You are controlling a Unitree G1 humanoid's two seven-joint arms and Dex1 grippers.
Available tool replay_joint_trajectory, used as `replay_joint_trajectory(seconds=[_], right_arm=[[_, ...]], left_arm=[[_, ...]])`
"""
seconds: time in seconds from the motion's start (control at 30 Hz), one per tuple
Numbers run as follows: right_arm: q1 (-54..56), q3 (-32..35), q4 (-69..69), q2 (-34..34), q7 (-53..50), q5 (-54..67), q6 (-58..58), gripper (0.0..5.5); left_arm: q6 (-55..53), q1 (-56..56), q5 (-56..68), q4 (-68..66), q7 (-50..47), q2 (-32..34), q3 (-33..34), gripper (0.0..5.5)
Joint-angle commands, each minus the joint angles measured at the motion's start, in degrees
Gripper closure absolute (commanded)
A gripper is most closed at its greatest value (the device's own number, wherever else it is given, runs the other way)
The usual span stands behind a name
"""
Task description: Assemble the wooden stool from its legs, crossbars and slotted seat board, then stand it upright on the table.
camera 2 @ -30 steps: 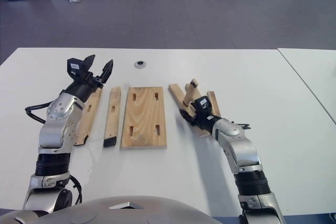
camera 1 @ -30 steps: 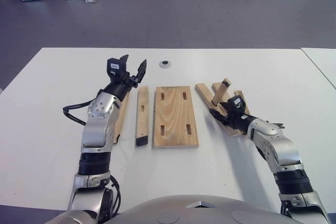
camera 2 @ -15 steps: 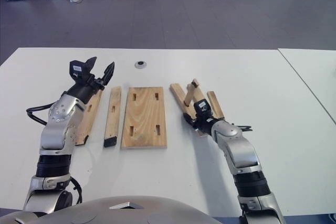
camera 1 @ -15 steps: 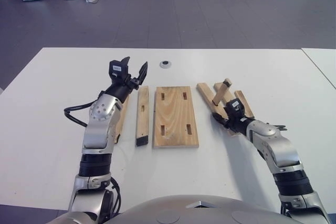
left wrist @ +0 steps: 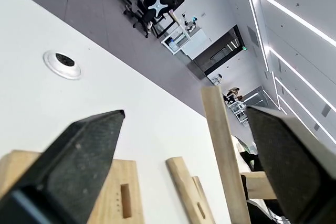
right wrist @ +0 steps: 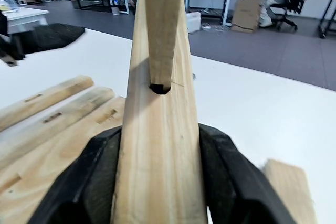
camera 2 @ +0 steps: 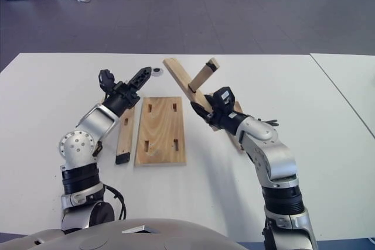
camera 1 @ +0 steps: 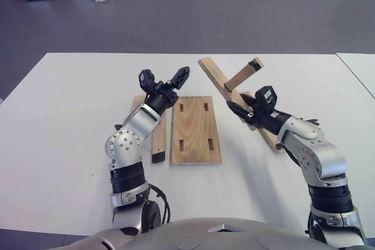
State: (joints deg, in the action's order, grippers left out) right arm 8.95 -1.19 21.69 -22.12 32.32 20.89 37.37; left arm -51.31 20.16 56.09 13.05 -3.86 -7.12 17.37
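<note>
The slotted seat board (camera 1: 196, 129) lies flat in the middle of the white table. My right gripper (camera 1: 237, 109) is shut on a leg (camera 1: 215, 79) and holds it off the table, slanting up and away to the left. A short crossbar (camera 1: 245, 72) is plugged into that leg. In the right wrist view the fingers (right wrist: 100, 177) clamp the leg (right wrist: 160, 129) from both sides. Another leg (camera 1: 266, 136) lies under the right arm. My left gripper (camera 1: 166, 84) hovers open near the board's far left corner, above a leg (camera 1: 158, 139) lying beside the board.
A round metal grommet (camera 2: 156, 72) is set in the table beyond the board. A further leg (camera 1: 136, 102) lies partly hidden behind the left arm. The table's far edge (camera 1: 88, 54) borders open floor, and a second table (camera 1: 360, 68) stands at the right.
The right gripper has lifted the leg with its crossbar off the table and tilted it up. The left arm has swung right, bringing its open gripper to the board's far left corner.
</note>
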Motion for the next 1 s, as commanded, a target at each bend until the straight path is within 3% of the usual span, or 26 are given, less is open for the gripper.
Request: replay_joint_trajectory(seconds=[0.03, 0.27, 0.67, 0.73, 0.87, 1.0], right_arm=[[3.14, -3.03, 2.34, 0.11, 1.80, 0.51, -1.65, 3.41], [2.78, -6.80, 3.22, 0.57, 2.51, -0.56, -4.37, 3.41], [2.17, -7.07, 2.65, 0.25, 3.50, -0.12, -6.69, 3.41], [1.96, -6.84, 3.60, 0.47, 3.87, 1.44, -5.87, 3.41], [0.01, -7.17, 5.98, -1.14, 4.08, 2.24, -4.57, 2.51], [-8.24, -5.58, 6.85, -10.51, 8.70, 0.39, -4.50, 2.48]], left_arm=[[-2.01, 3.21, 5.07, 0.20, -3.87, -3.14, -1.32, 1.26], [-0.26, 0.38, 4.72, 0.04, -4.36, -1.57, -3.49, 2.10], [4.12, -2.27, 4.46, 2.67, -2.99, -0.44, -5.31, 4.25], [4.29, -3.02, 4.94, 3.59, -2.95, 0.12, -5.40, 4.41], [7.18, -10.20, 6.23, 11.19, -4.16, 1.31, -2.67, 4.49], [10.21, -22.78, 5.52, 19.81, -5.39, 5.10, 2.12, 4.49]])
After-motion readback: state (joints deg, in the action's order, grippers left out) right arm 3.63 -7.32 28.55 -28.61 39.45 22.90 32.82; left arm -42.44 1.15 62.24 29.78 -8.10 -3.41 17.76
